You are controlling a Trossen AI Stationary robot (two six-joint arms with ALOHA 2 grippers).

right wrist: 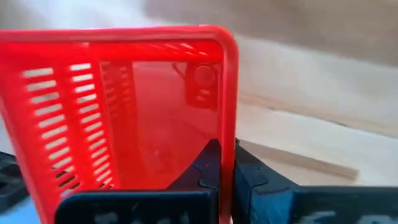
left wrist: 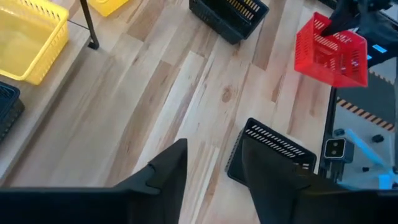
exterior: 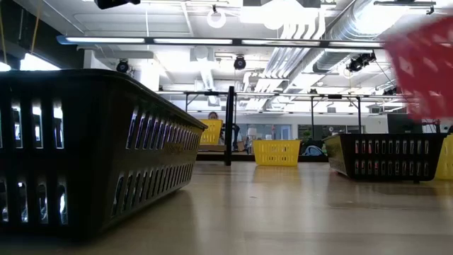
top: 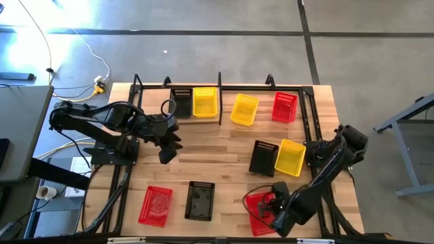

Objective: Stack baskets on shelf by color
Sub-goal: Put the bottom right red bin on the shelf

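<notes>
My right gripper (top: pixel 272 203) (right wrist: pixel 229 169) is near the table's near right corner, shut on a red basket (top: pixel 260 211) (left wrist: pixel 329 48) (exterior: pixel 425 64). My left gripper (top: pixel 166 148) (left wrist: pixel 214 180) hangs open over the table's left middle, above bare wood, touching nothing. On the shelf (top: pixel 224 87) at the far edge sit a black basket (top: pixel 181 102) and a yellow one (top: pixel 205 102); on the tabletop right of it stand another yellow (top: pixel 244 110) and a red one (top: pixel 285 106). A black (top: pixel 263 157) and a yellow basket (top: pixel 290 157) rest on the tabletop. My right gripper pinches the red basket's side wall at its rim (right wrist: pixel 227 124), close to a corner, with one finger (right wrist: pixel 208 168) inside the basket and the other (right wrist: pixel 252 177) outside. The basket is lifted clear of the table and tilted (left wrist: pixel 329 48).
A red basket (top: pixel 156 205) and a black basket (top: pixel 200 200) (left wrist: pixel 273 149) (exterior: pixel 92 149) lie by the near edge. The shelf's black posts (top: pixel 219 76) stand up along the far edge. Bare wood lies in the table's middle (top: pixel 217 149).
</notes>
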